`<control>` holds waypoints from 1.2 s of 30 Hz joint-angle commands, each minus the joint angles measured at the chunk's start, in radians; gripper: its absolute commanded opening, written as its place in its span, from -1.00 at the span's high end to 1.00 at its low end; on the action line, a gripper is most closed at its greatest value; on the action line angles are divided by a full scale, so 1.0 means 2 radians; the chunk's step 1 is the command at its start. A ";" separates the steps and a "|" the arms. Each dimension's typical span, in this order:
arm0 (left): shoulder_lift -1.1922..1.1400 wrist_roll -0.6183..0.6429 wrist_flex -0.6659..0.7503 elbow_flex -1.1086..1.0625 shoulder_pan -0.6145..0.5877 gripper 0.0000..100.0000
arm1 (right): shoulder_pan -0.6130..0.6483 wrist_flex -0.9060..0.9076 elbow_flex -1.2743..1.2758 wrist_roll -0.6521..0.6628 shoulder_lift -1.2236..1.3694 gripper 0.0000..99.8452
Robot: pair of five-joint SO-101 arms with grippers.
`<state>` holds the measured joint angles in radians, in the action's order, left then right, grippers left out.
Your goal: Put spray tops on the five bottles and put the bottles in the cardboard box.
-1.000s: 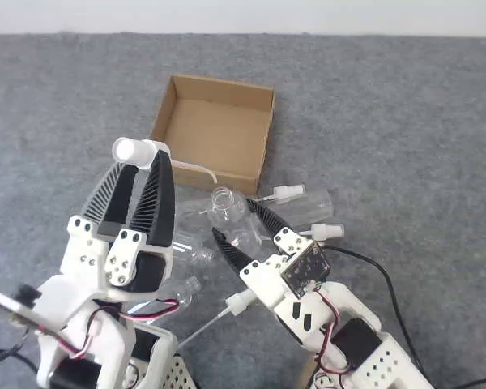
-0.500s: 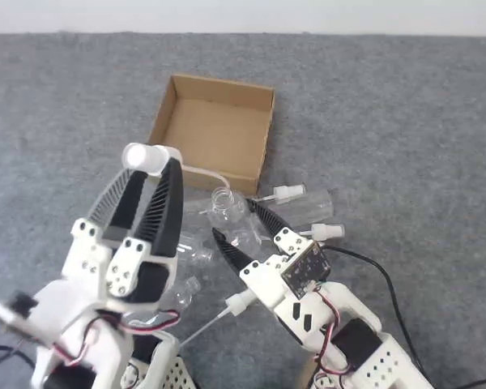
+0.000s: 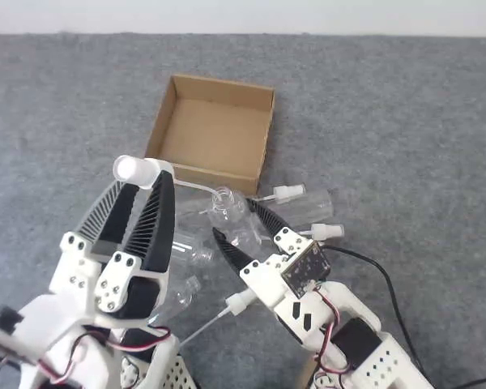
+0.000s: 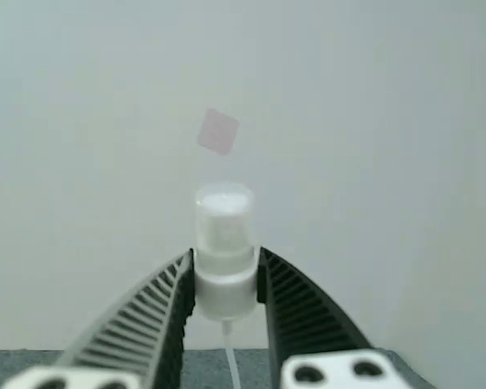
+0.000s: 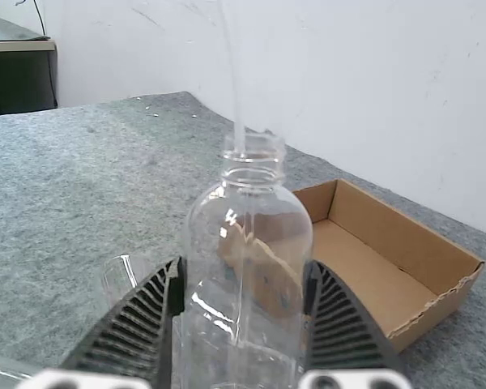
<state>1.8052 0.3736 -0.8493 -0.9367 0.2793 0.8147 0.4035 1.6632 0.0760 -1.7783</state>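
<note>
1. Near the tabletop's middle, the right gripper (image 3: 233, 219) is closed round the belly of a clear bottle (image 3: 224, 203). It holds the bottle upright with the open mouth up, which I'd say offers a steady target.
2. Over on the other side, the left gripper (image 3: 142, 182) is pinched on the collar of a white spray top (image 3: 134, 168), with the nozzle head poking out past the fingertips. It's carried high, likely so the long dip tube (image 3: 196, 167) has room to thread down.
3. From the right wrist, that dip tube (image 5: 235, 81) drops to the bottle (image 5: 247, 243) between the right gripper (image 5: 243, 279) fingers. It meets the neck and seems to run on inside, though through clear plastic I can't be sure.
4. So the spray top (image 4: 223, 243) in the left gripper (image 4: 224, 271) sits well above the neck, not yet seated.
5. Just beyond the held bottle, toward the far edge, waits the open cardboard box (image 3: 166, 109).
6. Beside the right gripper, two loose spray tops and a bottle lie on their sides. A loose spray top (image 3: 239, 301) rests against the right arm near the front edge.
</note>
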 commanded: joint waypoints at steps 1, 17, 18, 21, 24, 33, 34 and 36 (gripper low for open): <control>0.008 0.003 0.003 0.002 0.002 0.97 | -0.010 -0.010 0.010 0.005 -0.009 0.89; 0.007 -0.028 0.093 -0.122 0.004 0.97 | -0.029 -0.013 0.010 0.005 -0.010 0.89; 0.007 -0.029 0.102 -0.136 0.002 0.97 | -0.029 -0.012 0.010 0.005 -0.010 0.89; 0.007 -0.044 0.120 -0.163 0.007 0.97 | -0.029 -0.011 0.010 0.005 -0.010 0.89; 0.007 -0.036 0.120 -0.167 0.018 0.97 | -0.029 -0.010 0.010 0.005 -0.010 0.89; 0.007 -0.038 0.069 -0.169 0.048 0.97 | -0.029 -0.010 0.010 0.005 -0.010 0.89; 0.007 -0.038 0.068 -0.172 0.051 0.97 | -0.029 -0.010 0.010 0.005 -0.010 0.89; 0.007 -0.038 0.069 -0.181 0.056 0.97 | -0.029 -0.010 0.010 0.005 -0.010 0.89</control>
<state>1.8052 0.3030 -0.7096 -1.2804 0.3728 0.7718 0.4035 1.6632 0.0760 -1.7783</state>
